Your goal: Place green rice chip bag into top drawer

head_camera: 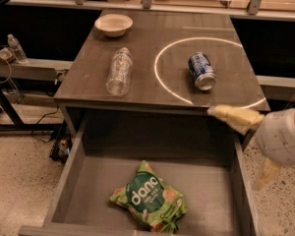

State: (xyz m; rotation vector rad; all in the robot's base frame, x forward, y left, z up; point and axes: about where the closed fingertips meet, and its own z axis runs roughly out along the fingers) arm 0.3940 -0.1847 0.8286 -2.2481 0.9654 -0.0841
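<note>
The green rice chip bag (148,198) lies flat on the bottom of the open top drawer (69,173), near its front middle. It is light green with a dark round logo and white lettering. My gripper (235,149) is at the right edge of the view, over the drawer's right wall and just below the table's front right corner. It is open and empty. One yellowish finger (233,117) points left and the other finger (265,175) hangs down outside the drawer. The gripper is well apart from the bag.
On the grey table top (152,90) lie a clear plastic bottle (119,71) on its side, a blue soda can (201,71) inside a white ring, and a white bowl (113,24) at the back left. Cables and a dark frame stand at the left.
</note>
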